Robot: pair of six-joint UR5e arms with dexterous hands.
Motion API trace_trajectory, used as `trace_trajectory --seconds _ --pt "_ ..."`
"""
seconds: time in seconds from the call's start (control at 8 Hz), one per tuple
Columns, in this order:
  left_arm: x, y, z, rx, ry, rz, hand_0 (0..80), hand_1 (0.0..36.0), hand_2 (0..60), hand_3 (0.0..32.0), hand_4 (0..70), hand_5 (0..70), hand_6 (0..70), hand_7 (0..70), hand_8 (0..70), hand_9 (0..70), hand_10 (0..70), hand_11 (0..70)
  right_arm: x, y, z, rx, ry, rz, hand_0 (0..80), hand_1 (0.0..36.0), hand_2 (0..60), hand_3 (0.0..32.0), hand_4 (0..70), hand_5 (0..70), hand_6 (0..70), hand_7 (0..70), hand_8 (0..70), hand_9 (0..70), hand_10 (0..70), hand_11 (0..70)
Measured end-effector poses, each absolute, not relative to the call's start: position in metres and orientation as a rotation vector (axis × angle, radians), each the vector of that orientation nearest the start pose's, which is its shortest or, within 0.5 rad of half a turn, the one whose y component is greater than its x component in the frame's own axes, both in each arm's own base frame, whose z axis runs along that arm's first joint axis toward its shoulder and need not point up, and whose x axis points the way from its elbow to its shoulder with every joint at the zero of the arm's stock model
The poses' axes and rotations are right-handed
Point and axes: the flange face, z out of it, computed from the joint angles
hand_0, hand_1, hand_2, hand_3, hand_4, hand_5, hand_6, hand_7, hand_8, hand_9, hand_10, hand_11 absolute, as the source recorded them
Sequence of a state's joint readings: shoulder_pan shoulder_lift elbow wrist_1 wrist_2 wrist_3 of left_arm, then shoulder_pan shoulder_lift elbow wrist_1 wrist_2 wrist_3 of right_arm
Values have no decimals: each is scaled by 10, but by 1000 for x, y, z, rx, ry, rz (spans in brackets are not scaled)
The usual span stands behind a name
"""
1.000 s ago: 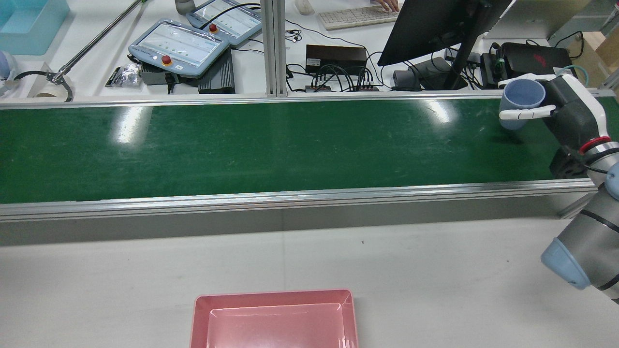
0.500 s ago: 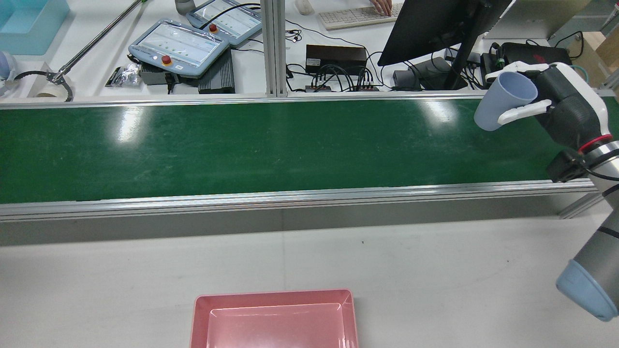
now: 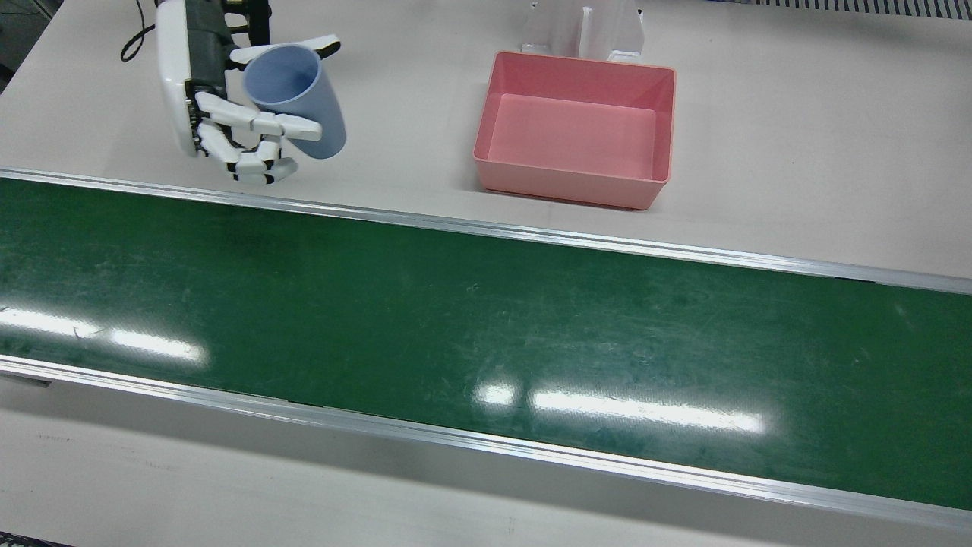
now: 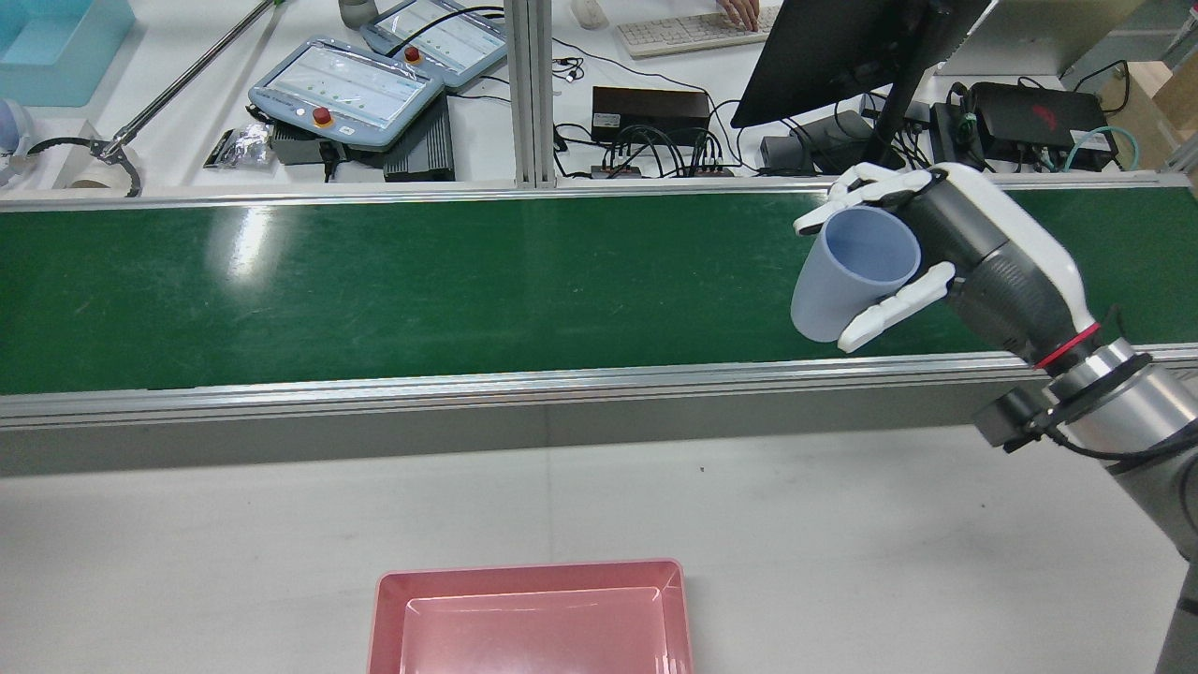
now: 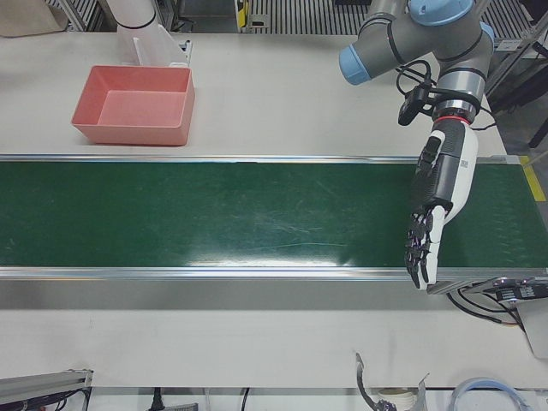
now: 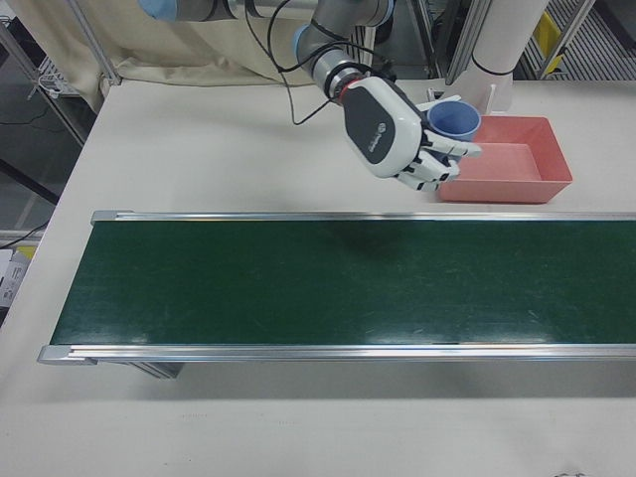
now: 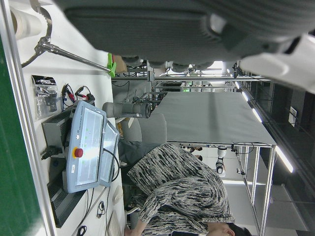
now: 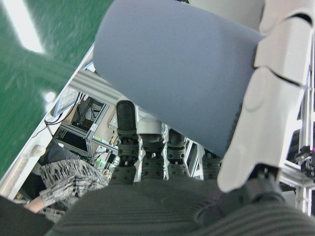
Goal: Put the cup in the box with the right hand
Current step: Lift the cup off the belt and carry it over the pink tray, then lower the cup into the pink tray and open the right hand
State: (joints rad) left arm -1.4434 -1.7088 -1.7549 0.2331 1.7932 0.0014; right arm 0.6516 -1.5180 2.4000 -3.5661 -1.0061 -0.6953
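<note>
My right hand (image 4: pixel 973 257) is shut on a light blue cup (image 4: pixel 852 271) and holds it in the air, tilted, above the near edge of the green belt (image 4: pixel 421 281). The cup (image 3: pixel 300 95) and hand (image 3: pixel 205 91) also show in the front view, left of the box, and in the right-front view (image 6: pixel 452 121). The cup fills the right hand view (image 8: pixel 177 78). The pink box (image 3: pixel 575 129) stands empty on the white table. My left hand (image 5: pixel 437 210) is open, fingers stretched out, over the far end of the belt.
The belt has silver rails (image 4: pixel 562 384) on both sides. Beyond it stand teach pendants (image 4: pixel 346 89), a monitor (image 4: pixel 842 56) and cables. A white stand (image 3: pixel 581 30) is behind the box.
My right hand has carried the cup to the left and toward me, from over the belt's far edge to over its near edge. The cup has stayed tilted in the hand.
</note>
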Motion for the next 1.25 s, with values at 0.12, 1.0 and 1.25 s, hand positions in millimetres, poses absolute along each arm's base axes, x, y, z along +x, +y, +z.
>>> trace_trajectory --seconds 0.12,1.0,1.25 --pt "-42 -546 550 -352 2119 -1935 0 0 0 0 0 0 0 0 0 0 0 0 -239 -354 323 -126 3046 -1879 566 155 95 0 404 129 292 700 550 700 341 493" --pt "-42 -546 550 -354 2118 -1936 0 0 0 0 0 0 0 0 0 0 0 0 -391 -216 291 82 3252 -1872 580 125 0 0 380 129 273 700 526 700 353 509" --pt "-42 -546 550 -355 2118 -1935 0 0 0 0 0 0 0 0 0 0 0 0 -395 -212 292 92 3261 -1874 547 136 32 0 329 90 158 590 327 529 165 252"
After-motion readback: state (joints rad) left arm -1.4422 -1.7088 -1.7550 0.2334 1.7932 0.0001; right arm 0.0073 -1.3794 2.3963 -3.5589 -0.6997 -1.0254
